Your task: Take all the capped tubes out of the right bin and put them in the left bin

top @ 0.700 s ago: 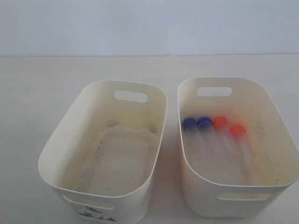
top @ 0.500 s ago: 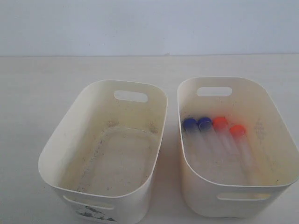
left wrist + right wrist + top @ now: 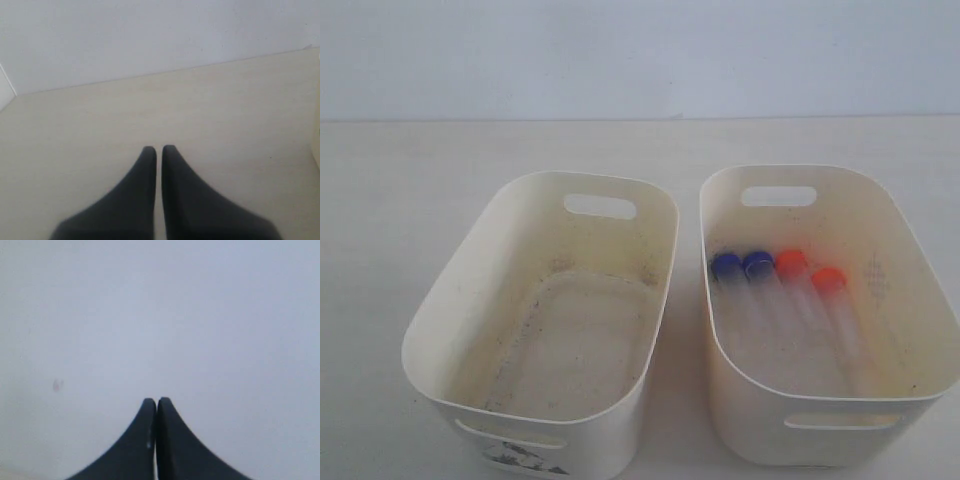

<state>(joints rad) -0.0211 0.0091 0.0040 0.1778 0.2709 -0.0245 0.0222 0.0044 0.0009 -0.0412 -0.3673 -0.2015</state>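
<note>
Four capped tubes [image 3: 785, 300] lie side by side on the floor of the right bin [image 3: 920, 250], centre right of the exterior frame. The blue caps are on the left, the orange-red on the right, and all caps point toward the upper edge. Their clear bodies are faint, so whether neighbours touch is hard to say. The left bin [image 3: 450, 330], lower left, holds none, so the job looks unstarted. The left fingers [image 3: 145, 170] are all but pressed together over bare desk [image 3: 420, 170]. The right fingers [image 3: 142, 425] are pressed together and empty, still moving and probably clear of both bins.
</note>
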